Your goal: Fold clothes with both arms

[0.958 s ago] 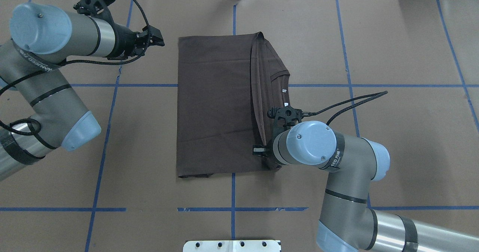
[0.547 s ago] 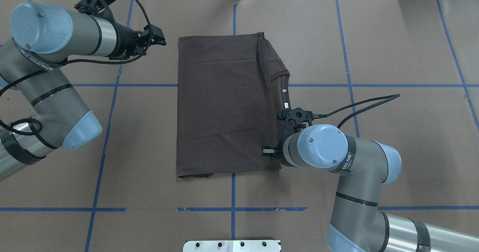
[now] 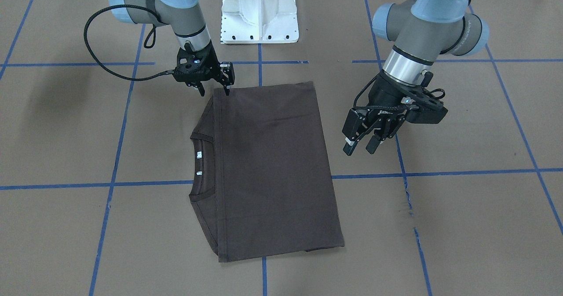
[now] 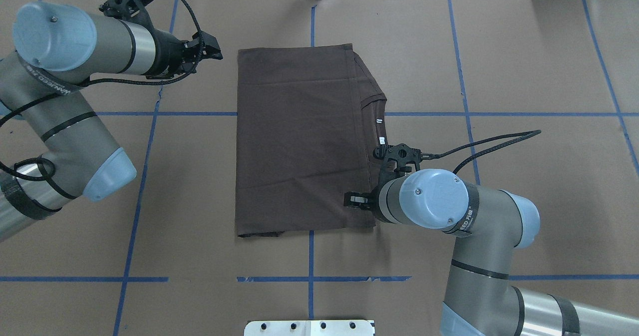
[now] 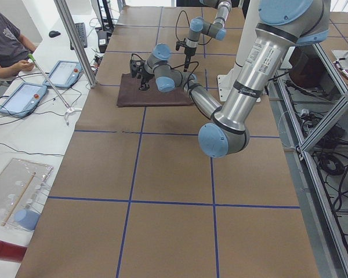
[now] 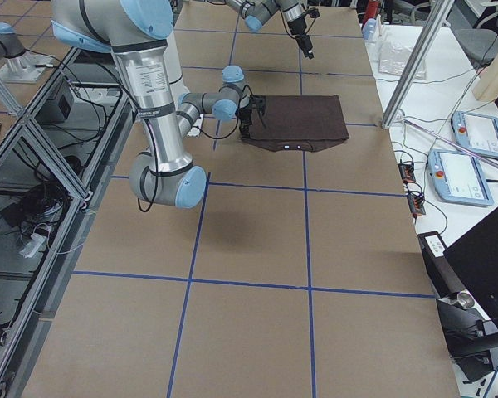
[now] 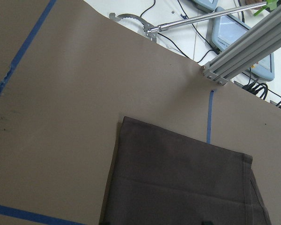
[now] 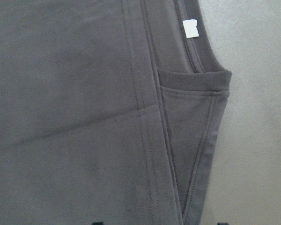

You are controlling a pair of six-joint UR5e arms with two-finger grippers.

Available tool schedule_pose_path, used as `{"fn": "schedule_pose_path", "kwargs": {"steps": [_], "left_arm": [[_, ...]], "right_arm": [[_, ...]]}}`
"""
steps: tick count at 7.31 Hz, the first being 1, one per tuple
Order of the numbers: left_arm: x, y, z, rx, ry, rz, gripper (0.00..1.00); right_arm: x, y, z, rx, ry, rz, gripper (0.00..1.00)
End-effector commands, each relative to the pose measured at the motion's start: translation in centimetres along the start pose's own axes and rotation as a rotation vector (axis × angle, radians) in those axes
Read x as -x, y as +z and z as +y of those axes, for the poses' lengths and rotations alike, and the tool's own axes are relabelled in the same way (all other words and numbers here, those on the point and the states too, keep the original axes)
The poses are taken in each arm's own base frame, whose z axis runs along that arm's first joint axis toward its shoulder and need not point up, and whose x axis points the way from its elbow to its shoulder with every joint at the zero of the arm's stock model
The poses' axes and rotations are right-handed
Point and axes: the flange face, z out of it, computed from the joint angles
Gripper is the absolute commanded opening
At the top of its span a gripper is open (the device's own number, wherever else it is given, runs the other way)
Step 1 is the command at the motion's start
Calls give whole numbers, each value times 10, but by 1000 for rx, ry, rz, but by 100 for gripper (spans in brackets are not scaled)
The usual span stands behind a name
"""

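1 shirt point(image 3: 272, 168) flat on table point(image 3: 440, 225) in front view, folded to a rectangle, collar point(image 3: 203, 168) + white tags point(image 3: 199, 155) at view-left edge. R gripper point(image 3: 214, 88) low at shirt's base-side corner by collar edge, fingers spread, gripping nothing. L gripper point(image 3: 367, 138) off cloth, near opp. long edge, above table, fingers apart, empty. Overhead: L gripper near shirt's far-left corner, not touching; R gripper mostly hidden under own wrist, over near-right corner. Side views: both too small to judge fingers. L wrist cam: shirt corner, bare table, blue tape point(image 7: 209, 117). R wrist cam: close on collar, one tag, fold seam; 2 dark fingertips at bottom edge, wide apart, cloth between unpinched
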Motion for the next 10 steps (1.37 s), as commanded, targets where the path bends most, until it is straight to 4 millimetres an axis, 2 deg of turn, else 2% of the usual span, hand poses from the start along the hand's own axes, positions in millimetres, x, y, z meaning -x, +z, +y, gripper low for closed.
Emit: {"fn": "schedule_pose_path", "kwargs": {"steps": [1, 2, 3, 5, 6, 7, 9, 10], "left_arm": [[-2, -2, 0, 0, 1, 5, 72], [-2, -2, 0, 0, 1, 5, 72], [-2, -3, 0, 0, 1, 7, 72], [-3, -3, 0, 0, 2, 8, 72], [-3, -3, 0, 0, 2, 8, 72], [-3, -3, 0, 0, 2, 8, 72], [-3, -3, 0, 0, 2, 8, 72], [-3, -3, 0, 0, 2, 8, 72]], "right_arm": [[2, 3, 4, -46, 346, -7, 98], [5, 11, 10, -43, 474, 1, 93], [7, 15, 11, -43, 499, 9, 84], [0, 25, 17, -38, 496, 38, 82], [-1, 40, 20, -40, 494, 63, 81], [0, 39, 20, -40, 493, 64, 76], [-3, 39, 18, -43, 497, 66, 40], [-2, 40, 19, -41, 496, 66, 0]]}}
